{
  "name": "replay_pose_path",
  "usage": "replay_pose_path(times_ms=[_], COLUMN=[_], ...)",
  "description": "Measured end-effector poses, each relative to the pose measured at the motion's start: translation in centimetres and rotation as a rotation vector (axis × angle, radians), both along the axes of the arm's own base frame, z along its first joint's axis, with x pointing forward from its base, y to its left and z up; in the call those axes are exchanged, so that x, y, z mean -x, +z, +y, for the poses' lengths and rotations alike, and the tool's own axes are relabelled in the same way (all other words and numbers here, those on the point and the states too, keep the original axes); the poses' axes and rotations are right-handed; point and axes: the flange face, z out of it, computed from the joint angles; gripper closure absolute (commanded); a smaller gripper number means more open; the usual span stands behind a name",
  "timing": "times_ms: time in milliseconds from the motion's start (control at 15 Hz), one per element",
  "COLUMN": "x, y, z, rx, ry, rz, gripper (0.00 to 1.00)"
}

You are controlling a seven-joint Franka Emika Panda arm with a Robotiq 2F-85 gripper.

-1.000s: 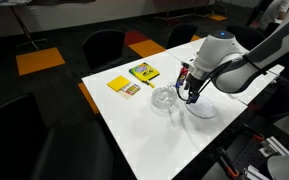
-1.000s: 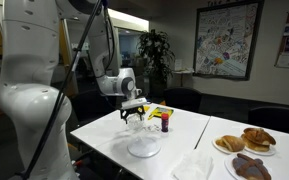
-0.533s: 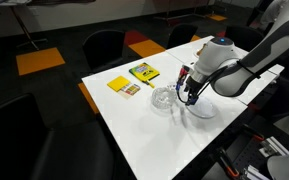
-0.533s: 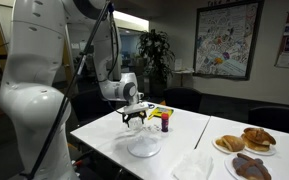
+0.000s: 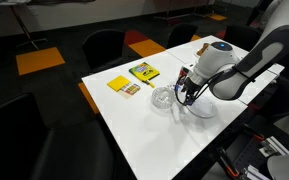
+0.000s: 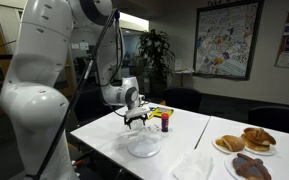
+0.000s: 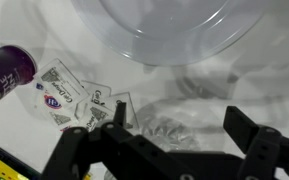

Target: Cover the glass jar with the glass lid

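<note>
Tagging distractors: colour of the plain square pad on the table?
Yellow; the pad shows best in an exterior view.

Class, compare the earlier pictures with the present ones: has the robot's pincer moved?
Yes. In an exterior view the pincer has shifted slightly left, toward the glass jar and away from the whitish dish.

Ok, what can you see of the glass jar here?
The glass jar is small, round and low, bowl-like, of clear glass. It stands upright on the white table, mouth up, with no lid on it that I can make out. The gripper hangs close beside it; whether they touch cannot be told.
</note>
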Motion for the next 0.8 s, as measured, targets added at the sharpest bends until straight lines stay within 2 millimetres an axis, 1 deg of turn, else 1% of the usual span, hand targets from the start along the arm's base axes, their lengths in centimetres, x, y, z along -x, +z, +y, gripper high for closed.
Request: replay_pose_path(times_ms=[267,533,667,800], x=[-0.4,-0.9,-1.2,-1.5], y=[-0.4,-0.2,0.0,0.2], z=[-0.4,-0.5,-0.4,-0.2], rx=[-0.003,-0.003,-0.004,-0.006], ry=[0.011,0.016,0.019,0.022], rz=[-0.016,-0.028,-0.035,-0.042], gripper=[0.59,0.87,1.00,1.00])
